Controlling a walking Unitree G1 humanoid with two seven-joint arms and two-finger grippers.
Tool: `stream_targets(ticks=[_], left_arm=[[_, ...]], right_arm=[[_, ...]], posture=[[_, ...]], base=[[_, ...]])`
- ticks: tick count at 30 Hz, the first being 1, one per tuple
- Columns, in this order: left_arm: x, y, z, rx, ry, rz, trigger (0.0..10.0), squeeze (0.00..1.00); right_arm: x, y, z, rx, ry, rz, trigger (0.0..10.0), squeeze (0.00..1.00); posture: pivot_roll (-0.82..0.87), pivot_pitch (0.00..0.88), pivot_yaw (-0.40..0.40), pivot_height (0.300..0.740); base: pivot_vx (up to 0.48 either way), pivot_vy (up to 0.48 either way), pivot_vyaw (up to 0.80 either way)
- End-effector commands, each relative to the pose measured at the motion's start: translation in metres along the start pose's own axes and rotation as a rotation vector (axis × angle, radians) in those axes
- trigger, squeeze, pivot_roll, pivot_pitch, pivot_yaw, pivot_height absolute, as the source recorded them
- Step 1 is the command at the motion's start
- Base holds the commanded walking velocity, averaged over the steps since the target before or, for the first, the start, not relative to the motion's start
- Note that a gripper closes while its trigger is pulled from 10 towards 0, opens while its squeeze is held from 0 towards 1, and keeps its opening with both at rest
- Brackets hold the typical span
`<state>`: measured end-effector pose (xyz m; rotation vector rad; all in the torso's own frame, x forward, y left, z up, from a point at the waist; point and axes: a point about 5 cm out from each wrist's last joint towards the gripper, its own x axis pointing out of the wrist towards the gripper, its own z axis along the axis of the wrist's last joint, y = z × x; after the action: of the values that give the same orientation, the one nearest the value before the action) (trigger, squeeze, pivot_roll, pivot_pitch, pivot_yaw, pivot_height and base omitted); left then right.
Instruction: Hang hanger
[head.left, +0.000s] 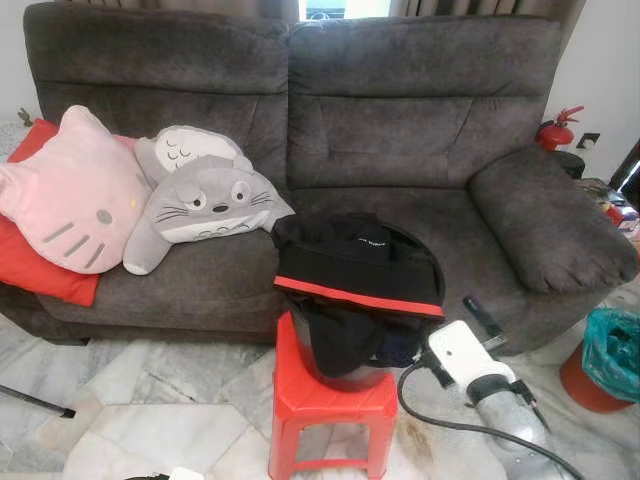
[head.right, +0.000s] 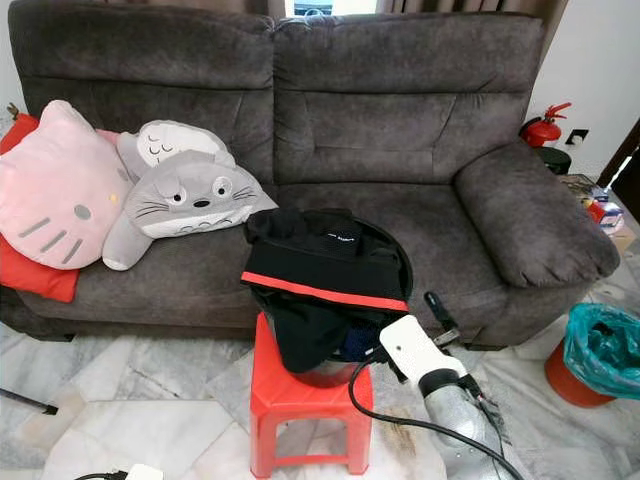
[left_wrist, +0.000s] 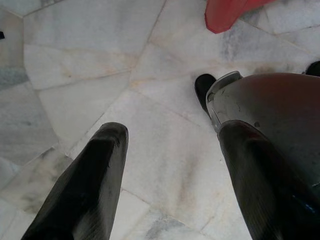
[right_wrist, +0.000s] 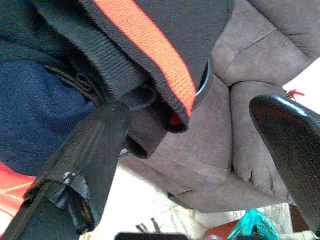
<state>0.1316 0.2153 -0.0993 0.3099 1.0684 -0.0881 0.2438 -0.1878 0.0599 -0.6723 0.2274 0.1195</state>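
So we've got one grey sofa (head.left: 400, 150) across the top of the frame, with three plush cushions (head.left: 150, 200) piled at its left end. The hanger itself we honestly can't make out; if it's in the black bucket (head.left: 415, 250) mid-frame, it's buried under the black clothes with an orange stripe (head.left: 355, 290) spilling over the rim. The bucket sits on one red stool (head.left: 330, 410), with open marble floor (head.left: 130, 400) lower left. Our right gripper (right_wrist: 200, 145) is spread wide, one finger against the clothes; left gripper (left_wrist: 172, 170) hangs apart over bare floor. A teal-lined bin (head.left: 605, 360) is cut off at the right edge.
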Motion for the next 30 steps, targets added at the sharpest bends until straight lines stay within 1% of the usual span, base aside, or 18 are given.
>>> stream_targets(ticks=[1, 4, 8, 13, 15, 22, 28, 30], left_arm=[[0.0, 0.0, -0.001, 0.018, 0.005, -0.004, 10.0, 0.0], [0.0, 0.0, 0.0, 0.018, 0.003, -0.001, 10.0, 0.0], [0.0, 0.001, 0.001, 0.02, 0.0, 0.003, 10.0, 0.0], [0.0, 0.001, 0.001, 0.021, 0.0, 0.003, 10.0, 0.0], [0.0, 0.0, 0.002, 0.021, -0.001, 0.002, 10.0, 0.0], [0.0, 0.0, 0.002, 0.02, -0.001, 0.002, 10.0, 0.0], [0.0, 0.0, 0.001, 0.017, 0.0, 0.003, 10.0, 0.0], [0.0, 0.0, 0.001, 0.018, 0.0, 0.004, 10.0, 0.0]], right_arm=[[0.0, 0.001, -0.001, 0.01, 0.005, 0.009, 10.0, 0.0], [0.001, 0.001, -0.001, 0.009, 0.004, 0.008, 10.0, 0.0], [0.002, -0.008, 0.0, -0.008, -0.011, -0.038, 10.0, 0.0], [0.003, -0.013, 0.0, -0.019, -0.016, -0.06, 10.0, 0.0], [0.003, -0.019, 0.002, -0.026, -0.025, -0.094, 10.0, 0.0], [0.005, -0.02, 0.003, -0.033, -0.035, -0.101, 10.0, 0.0], [0.006, -0.023, 0.01, -0.033, -0.075, -0.134, 10.0, 0.0], [0.006, -0.026, 0.015, -0.037, -0.112, -0.158, 10.0, 0.0]], posture=[[-0.14, 0.0, -0.016, 0.74], [-0.14, 0.0, -0.016, 0.74], [-0.14, 0.0, -0.016, 0.74], [-0.14, 0.0, -0.016, 0.74], [-0.14, 0.0, -0.016, 0.74], [-0.14, 0.0, -0.016, 0.74], [-0.14, 0.0, -0.017, 0.74], [-0.14, 0.0, -0.017, 0.74]], base=[[0.0, 0.0, 0.0], [0.0, 0.0, 0.0], [0.0, 0.0, 0.0], [0.0, 0.0, 0.0], [0.0, 0.0, 0.0], [0.0, 0.0, 0.0], [0.0, 0.0, 0.0], [0.0, 0.0, 0.0]])
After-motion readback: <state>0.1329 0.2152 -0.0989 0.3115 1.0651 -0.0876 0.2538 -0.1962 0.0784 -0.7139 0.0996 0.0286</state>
